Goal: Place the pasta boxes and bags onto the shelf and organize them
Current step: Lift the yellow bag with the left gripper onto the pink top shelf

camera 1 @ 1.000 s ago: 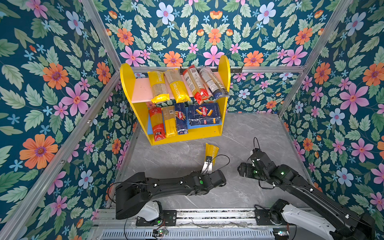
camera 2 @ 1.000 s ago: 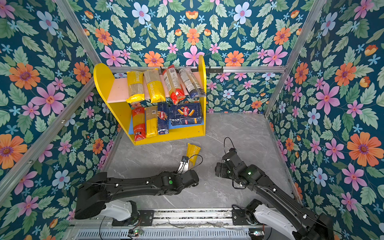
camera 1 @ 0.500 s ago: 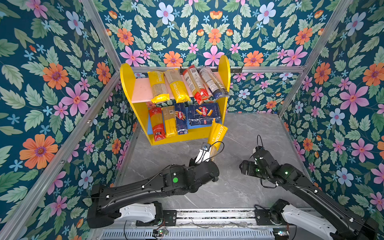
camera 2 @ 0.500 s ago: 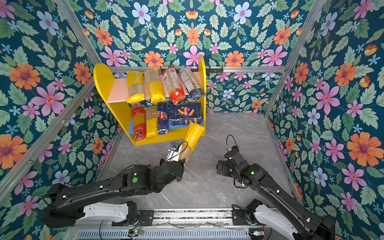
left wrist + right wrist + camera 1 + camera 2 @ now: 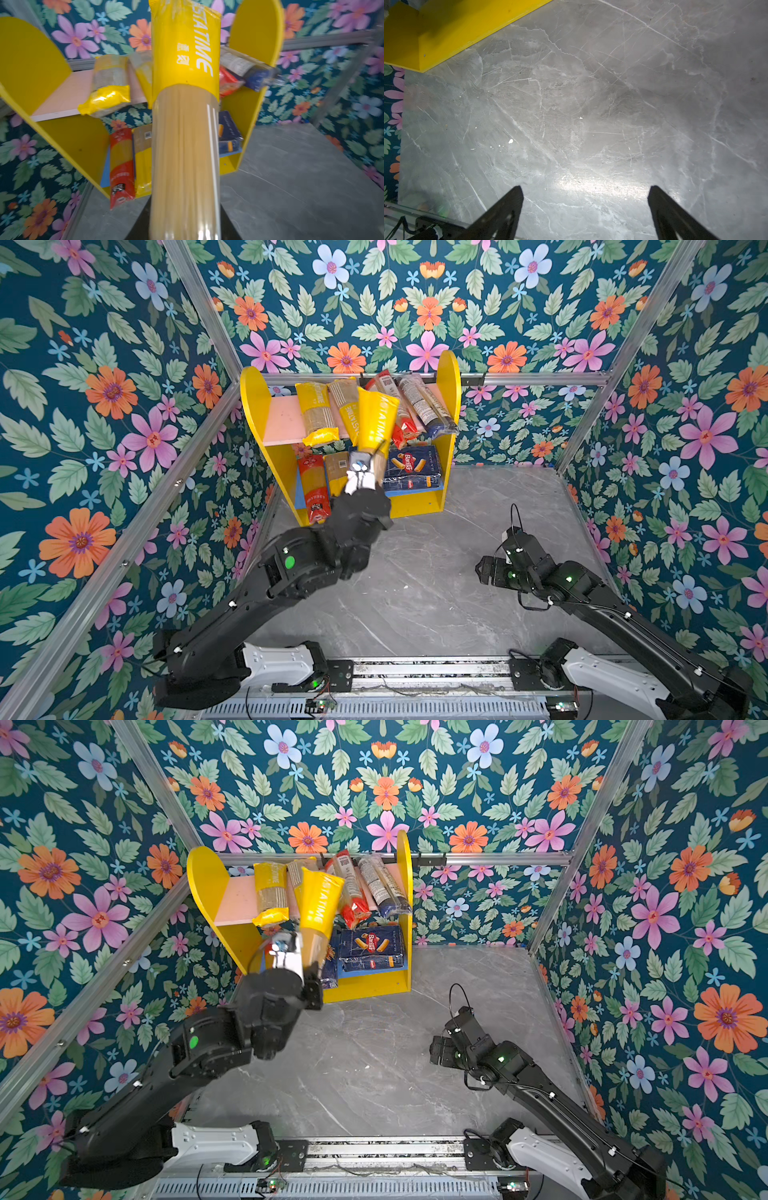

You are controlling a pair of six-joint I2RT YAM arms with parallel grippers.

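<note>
The left claw (image 5: 368, 467) grips a yellow spaghetti bag (image 5: 375, 418) by its clear end, held up before the shelf (image 5: 254, 406); the right claw (image 5: 584, 205) gapes wide above the grey table (image 5: 612, 93).

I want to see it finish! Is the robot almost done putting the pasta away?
Almost! On the shelf, four bags already lie up top, more bags and a Barilla box below. The left end effector holds a yellow PASTATIME bag up to the shelf; it still needs setting down. The right end effector is open, holding nothing.
</note>
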